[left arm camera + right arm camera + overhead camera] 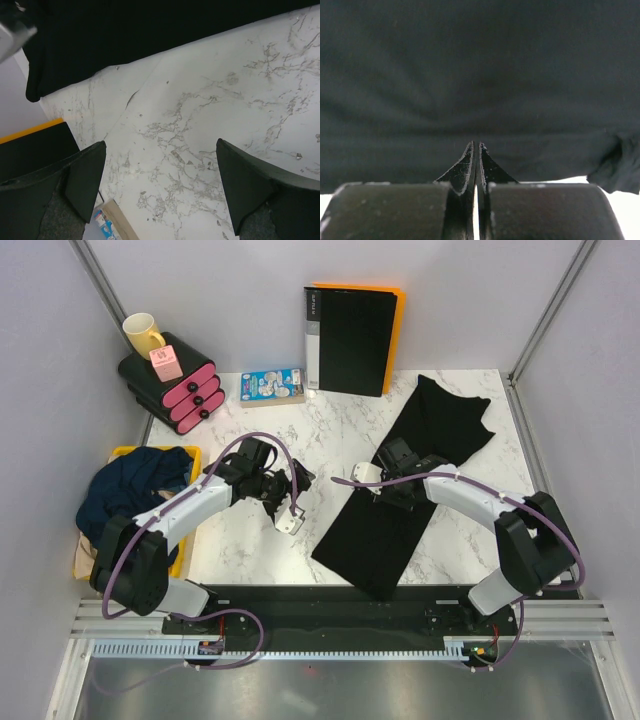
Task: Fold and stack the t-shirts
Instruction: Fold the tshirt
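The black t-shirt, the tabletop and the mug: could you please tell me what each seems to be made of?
Black t-shirt: soft cloth, probably cotton, matte; it lies limp with soft creases. Tabletop: white marble look with grey veins, smooth; possibly laminate rather than stone. Mug: yellow, smooth, likely glazed ceramic, though plastic is possible.

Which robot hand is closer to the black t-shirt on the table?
The right one. The right gripper is shut right at the black t-shirt's edge. The left gripper hangs open over the bare marble table beside it, not touching.
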Tool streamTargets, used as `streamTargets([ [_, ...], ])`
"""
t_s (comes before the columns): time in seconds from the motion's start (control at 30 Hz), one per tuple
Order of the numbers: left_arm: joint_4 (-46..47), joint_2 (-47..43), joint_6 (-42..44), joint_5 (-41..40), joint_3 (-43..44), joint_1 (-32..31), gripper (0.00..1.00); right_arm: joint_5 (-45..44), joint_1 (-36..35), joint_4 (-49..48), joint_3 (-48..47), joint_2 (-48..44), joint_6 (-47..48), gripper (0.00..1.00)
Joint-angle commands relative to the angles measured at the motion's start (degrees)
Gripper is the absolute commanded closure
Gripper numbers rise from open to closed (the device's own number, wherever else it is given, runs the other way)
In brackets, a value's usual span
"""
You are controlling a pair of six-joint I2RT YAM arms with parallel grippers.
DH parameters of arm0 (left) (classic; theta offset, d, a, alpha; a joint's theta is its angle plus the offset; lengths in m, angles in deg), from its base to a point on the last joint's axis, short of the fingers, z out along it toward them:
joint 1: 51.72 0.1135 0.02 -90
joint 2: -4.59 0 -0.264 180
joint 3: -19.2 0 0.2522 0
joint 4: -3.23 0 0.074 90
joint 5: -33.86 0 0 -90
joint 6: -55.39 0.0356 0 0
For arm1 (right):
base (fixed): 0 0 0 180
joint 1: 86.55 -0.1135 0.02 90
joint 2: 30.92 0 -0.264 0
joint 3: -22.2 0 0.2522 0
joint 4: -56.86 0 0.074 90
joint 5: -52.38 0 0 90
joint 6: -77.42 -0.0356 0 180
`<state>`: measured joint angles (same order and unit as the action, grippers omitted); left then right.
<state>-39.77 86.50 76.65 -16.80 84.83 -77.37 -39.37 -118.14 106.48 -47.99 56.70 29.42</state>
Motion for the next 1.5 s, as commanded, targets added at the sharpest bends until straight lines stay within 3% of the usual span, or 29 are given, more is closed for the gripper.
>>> streamTargets([
  [0.0,-0.21,-4.21,0.45,1.71,0.24,-0.37,0.03,0.89,0.30,-5.87,-3.60,4.14,-1.04,1.00],
  [0.57,-0.39,-4.57,-2.28,-0.13,3.14,-0.28,0.04,-7.55,11.46,-13.17,-10.98,19.52,0.01,1.00],
  [0.93,1.02,-2.28,-3.24,0.22,3.93,-0.45,0.05,-9.75,12.35,-16.08,-21.27,28.57,3.26,1.00],
  [1.13,1.20,-3.07,-4.04,-0.66,3.58,-0.72,0.06,-9.76,9.98,-15.99,-17.07,26.04,6.60,1.00],
  [1.47,1.37,-3.34,-5.35,-4.69,4.80,-0.37,0.09,-6.77,-1.61,-15.03,-7.39,14.88,5.90,1.00],
])
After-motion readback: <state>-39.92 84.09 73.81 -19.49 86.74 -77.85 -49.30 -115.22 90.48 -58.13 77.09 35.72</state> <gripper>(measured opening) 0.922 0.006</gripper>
